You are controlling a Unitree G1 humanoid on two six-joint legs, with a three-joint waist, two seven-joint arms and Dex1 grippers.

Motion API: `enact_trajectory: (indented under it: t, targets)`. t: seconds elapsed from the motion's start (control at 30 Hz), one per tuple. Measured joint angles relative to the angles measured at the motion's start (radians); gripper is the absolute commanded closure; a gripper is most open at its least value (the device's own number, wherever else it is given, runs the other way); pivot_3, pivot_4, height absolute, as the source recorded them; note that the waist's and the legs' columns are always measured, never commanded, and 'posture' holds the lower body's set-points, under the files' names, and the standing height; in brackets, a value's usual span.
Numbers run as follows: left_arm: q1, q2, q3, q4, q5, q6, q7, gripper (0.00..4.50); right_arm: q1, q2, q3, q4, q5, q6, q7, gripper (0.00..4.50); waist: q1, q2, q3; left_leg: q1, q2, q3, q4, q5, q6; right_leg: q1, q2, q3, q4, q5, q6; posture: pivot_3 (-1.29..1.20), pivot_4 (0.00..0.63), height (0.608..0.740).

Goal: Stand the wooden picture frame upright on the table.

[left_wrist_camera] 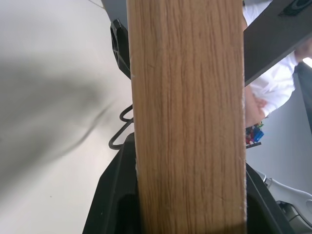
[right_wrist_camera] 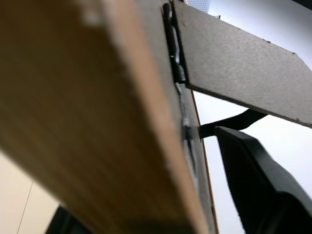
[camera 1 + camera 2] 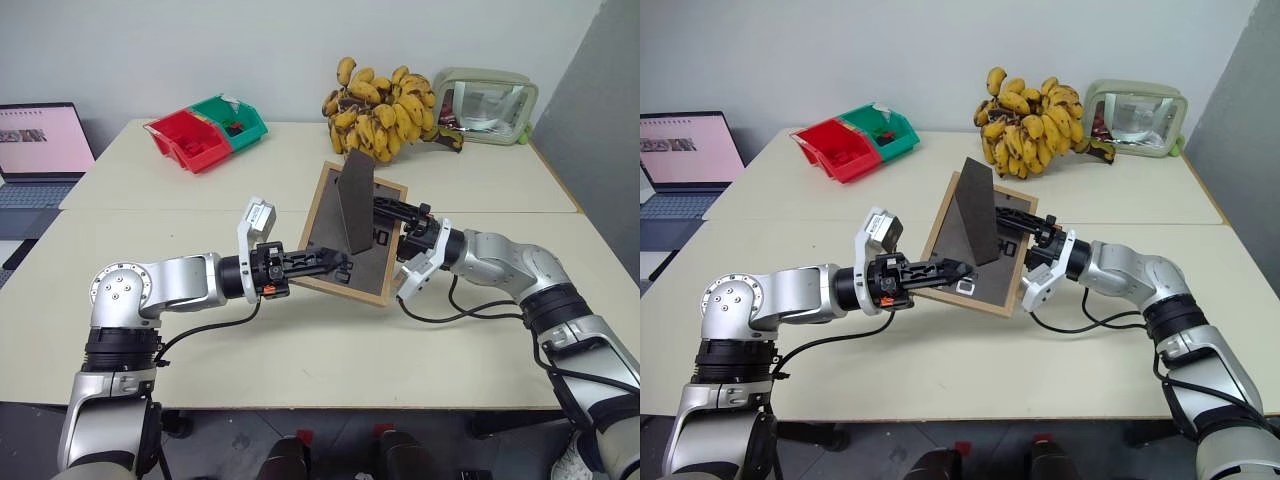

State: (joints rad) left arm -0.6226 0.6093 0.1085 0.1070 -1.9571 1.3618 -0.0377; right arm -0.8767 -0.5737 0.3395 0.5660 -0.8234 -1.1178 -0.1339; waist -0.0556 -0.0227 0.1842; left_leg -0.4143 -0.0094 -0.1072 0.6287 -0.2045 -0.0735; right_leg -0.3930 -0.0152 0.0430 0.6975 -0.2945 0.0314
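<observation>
You have one wooden picture frame (image 3: pixel 352 240) held up off the desk (image 3: pixel 300 350) between your two grippers, tilted, with its dark grey back panel toward your head camera and its single easel leg (image 3: pixel 356 200) swung out from that panel. Your left gripper (image 3: pixel 335 262) is clamped on the frame's lower left edge; in the left wrist view the light-wood edge (image 1: pixel 187 117) runs between its two black fingers (image 1: pixel 109 195). Your right gripper (image 3: pixel 392 212) sits at the frame's right edge with one finger lying across the back panel; from the pictures you cannot tell whether its fingers have closed on the wood. Behind the frame, on the far half of the desk, you have one big bunch of bananas (image 3: pixel 385 105), one transparent zip pouch (image 3: pixel 485 105) to its right, and two plastic bins side by side, one red (image 3: pixel 188 142) and one green (image 3: pixel 232 122). One open laptop (image 3: pixel 40 150) stands off the desk's left side.
</observation>
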Motion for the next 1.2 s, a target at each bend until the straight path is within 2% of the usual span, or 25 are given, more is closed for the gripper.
enact_trajectory:
  t: [0.07,0.1,0.17,0.3,0.47,0.57,0.7,0.8,0.9,1.0,1.1,1.2]
  targets:
    - [0.0,0.0,-0.006,0.0,-0.008,-0.002,-0.002,3.29,0.0,-0.004,0.0,-0.001,0.0,-0.01,-0.003,2.93,0.0,0.0,0.0,0.0,0.0,0.0,0.0,0.0,0.0,0.0,0.0,0.0,0.0,0.0,0.0,0.0,0.15,0.74]
    - [0.0,0.0,-0.008,0.002,-0.009,-0.003,-0.003,3.29,0.0,-0.005,-0.001,-0.001,0.0,-0.012,-0.006,3.02,0.0,0.0,0.0,0.0,0.0,0.0,0.0,0.0,0.0,0.0,0.0,0.0,0.0,0.0,0.0,0.0,0.15,0.74]
    - [0.0,0.001,-0.018,0.007,-0.02,-0.012,-0.013,2.58,-0.006,-0.013,-0.003,-0.006,0.0,-0.022,-0.016,3.16,0.0,0.0,0.0,0.0,0.0,0.0,0.0,0.0,0.0,0.0,0.001,0.0,0.0,0.0,0.0,0.0,0.15,0.74]
    - [-0.003,0.026,-0.019,0.006,-0.021,-0.012,-0.041,1.84,-0.006,-0.037,0.014,0.009,-0.022,-0.053,-0.011,3.64,-0.001,0.0,0.0,0.001,0.0,0.0,0.0,0.0,0.0,0.001,0.002,0.0,0.0,0.0,0.0,0.0,0.15,0.74]
    - [0.016,0.07,-0.012,0.021,-0.012,0.0,-0.065,0.8,-0.007,-0.043,0.015,0.03,0.004,-0.072,0.01,3.66,-0.003,0.0,0.0,0.004,0.0,0.0,0.0,0.0,0.0,0.003,0.003,0.001,0.0,0.0,0.0,0.0,0.15,0.74]
    - [0.019,0.116,0.027,0.051,-0.012,-0.016,-0.061,0.08,-0.007,-0.031,0.021,0.077,0.126,-0.039,0.109,3.66,-0.004,0.0,0.0,0.005,0.001,0.0,0.0,-0.001,0.002,0.004,0.003,0.001,0.0,0.0,0.0,0.0,0.15,0.74]
    - [0.023,0.231,0.127,0.042,-0.01,-0.083,0.001,0.0,0.002,0.062,0.015,0.124,0.471,0.158,0.394,3.66,-0.009,0.0,0.0,0.006,0.003,0.0,-0.001,-0.002,0.004,0.005,-0.001,0.001,0.0,0.0,-0.001,0.0,0.15,0.74]
    - [0.032,0.262,0.168,-0.011,0.051,-0.159,0.071,0.0,0.006,0.135,-0.028,0.149,0.666,0.341,0.552,3.66,-0.004,0.0,0.0,0.006,0.002,0.0,-0.001,-0.002,0.004,0.006,-0.002,0.001,0.0,0.0,-0.001,0.0,0.15,0.74]
    - [0.122,0.32,0.169,-0.224,0.279,-0.208,0.051,0.0,-0.006,0.259,-0.116,0.178,0.889,0.659,0.721,3.66,-0.001,0.0,0.0,0.006,0.002,0.0,-0.002,-0.002,0.004,0.006,-0.002,0.002,-0.001,0.0,-0.001,0.0,0.15,0.74]
    - [0.212,0.36,0.136,-0.42,0.523,-0.291,-0.043,0.0,-0.057,0.354,-0.205,0.242,1.052,0.964,0.832,3.66,0.0,0.001,0.001,0.006,0.002,0.001,-0.002,-0.002,0.004,0.005,-0.001,0.001,-0.001,0.0,-0.001,0.0,0.15,0.74]
    - [0.273,0.319,0.115,-0.535,0.709,-0.402,-0.099,0.0,-0.166,0.433,-0.311,0.366,1.189,1.243,0.935,3.66,0.002,0.002,0.002,0.006,0.002,0.001,-0.003,-0.002,0.004,0.005,-0.001,0.001,-0.001,0.0,-0.001,0.0,0.15,0.74]
    - [0.326,0.265,0.116,-0.564,0.785,-0.451,-0.11,0.0,-0.222,0.477,-0.379,0.464,1.243,1.363,1.003,3.66,0.002,0.002,0.002,0.006,0.002,0.001,-0.004,-0.003,0.004,0.005,-0.001,0.0,-0.002,0.0,-0.002,0.0,0.15,0.74]
